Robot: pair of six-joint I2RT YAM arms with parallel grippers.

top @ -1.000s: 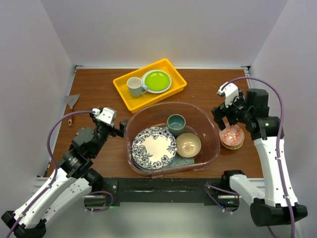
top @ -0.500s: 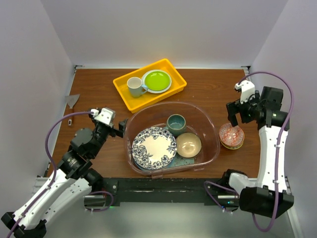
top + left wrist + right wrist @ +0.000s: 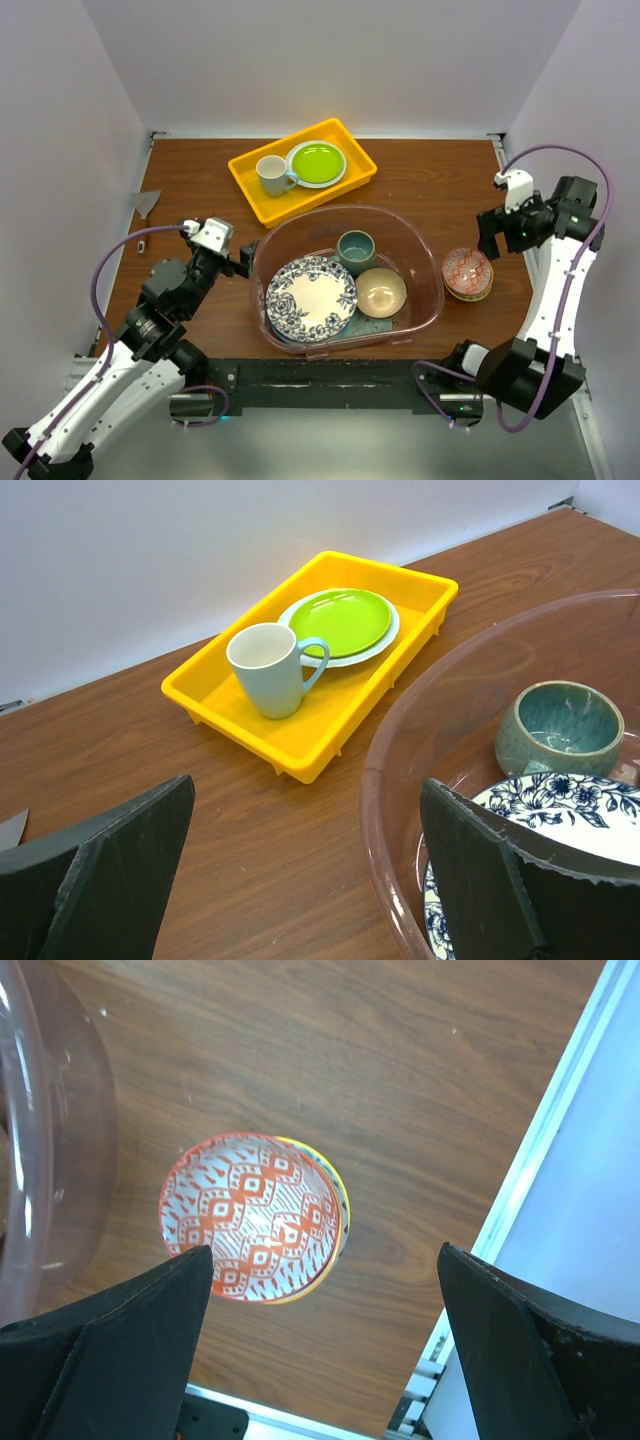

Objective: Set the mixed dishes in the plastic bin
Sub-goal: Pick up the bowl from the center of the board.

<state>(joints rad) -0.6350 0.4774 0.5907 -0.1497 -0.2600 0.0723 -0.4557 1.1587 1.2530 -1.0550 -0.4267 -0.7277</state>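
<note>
1. Right hand (image 3: pixel 500 238) stands wide and empty above the counter (image 3: pixel 420 170).
2. Red-patterned bowl (image 3: pixel 250 1218) sits upright, mouth up, ahead of its fingers, outside the plastic bin (image 3: pixel 340 208). Round: no long axis.
3. Left hand (image 3: pixel 308 785) is wide and empty beside the bin wall. Beyond it, inside the bin: blue-floral plate (image 3: pixel 311 297), dark teal bowl (image 3: pixel 356 248), tan bowl (image 3: pixel 381 291).

Looks like a lab test booth: plain white walls (image 3: pixel 330 60) boxing in a wooden table (image 3: pixel 420 170), robot arms (image 3: pixel 150 330) bolted at its near edge, purple cables (image 3: pixel 101 285) trailing.
</note>
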